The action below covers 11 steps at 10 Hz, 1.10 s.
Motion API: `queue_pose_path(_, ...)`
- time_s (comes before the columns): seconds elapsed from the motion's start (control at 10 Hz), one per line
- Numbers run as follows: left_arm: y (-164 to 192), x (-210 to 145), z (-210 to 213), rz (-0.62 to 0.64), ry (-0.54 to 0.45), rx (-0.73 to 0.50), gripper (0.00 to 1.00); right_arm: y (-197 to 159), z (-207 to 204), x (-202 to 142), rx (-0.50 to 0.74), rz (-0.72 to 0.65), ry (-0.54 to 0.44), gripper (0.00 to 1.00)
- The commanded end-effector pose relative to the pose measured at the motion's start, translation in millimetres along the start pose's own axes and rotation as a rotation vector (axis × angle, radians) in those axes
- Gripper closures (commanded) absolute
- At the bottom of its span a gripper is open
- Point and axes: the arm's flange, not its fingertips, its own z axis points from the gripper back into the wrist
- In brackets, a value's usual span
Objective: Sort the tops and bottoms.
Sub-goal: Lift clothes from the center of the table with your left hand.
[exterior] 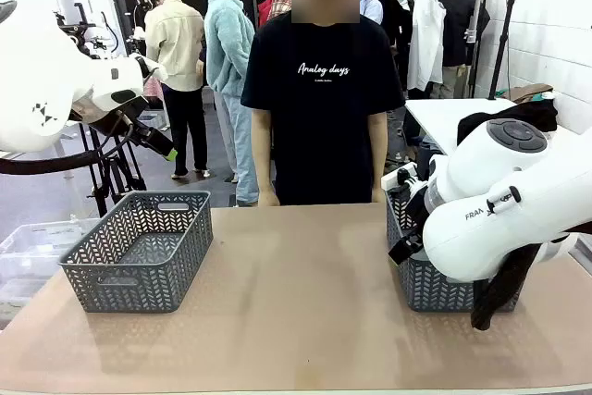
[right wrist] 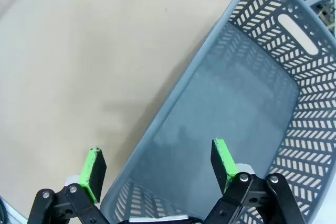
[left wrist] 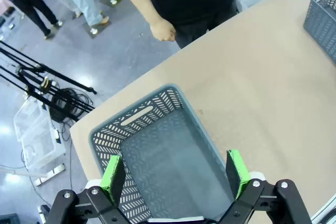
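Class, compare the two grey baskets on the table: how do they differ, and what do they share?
The left basket stands at the table's left side, the right basket at its right. The left basket shows whole from the front; the right arm hides much of the right basket. Both are grey, lattice-walled and empty.

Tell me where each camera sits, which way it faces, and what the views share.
Front view: between the arms, robot's side, facing across the table at the person; left arm and right arm at its edges.
Left wrist view: above the left basket, looking down into it; open left gripper at the bottom.
Right wrist view: above the right basket, looking down over its rim; open right gripper at the bottom.
Shared: front and left wrist views both show the left basket and the person.
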Motion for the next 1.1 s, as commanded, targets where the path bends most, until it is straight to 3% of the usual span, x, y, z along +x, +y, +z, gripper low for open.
queue_pose_path(0.0,8.6,13.3,32.1,0.006,-0.071,0.029,0.00,0.2,1.3,1.2,-0.001,0.001,-0.005,0.00)
queue_pose_path(1.0,8.6,13.3,32.1,0.006,-0.071,0.029,0.00,0.2,1.3,1.2,-0.001,0.001,-0.005,0.00)
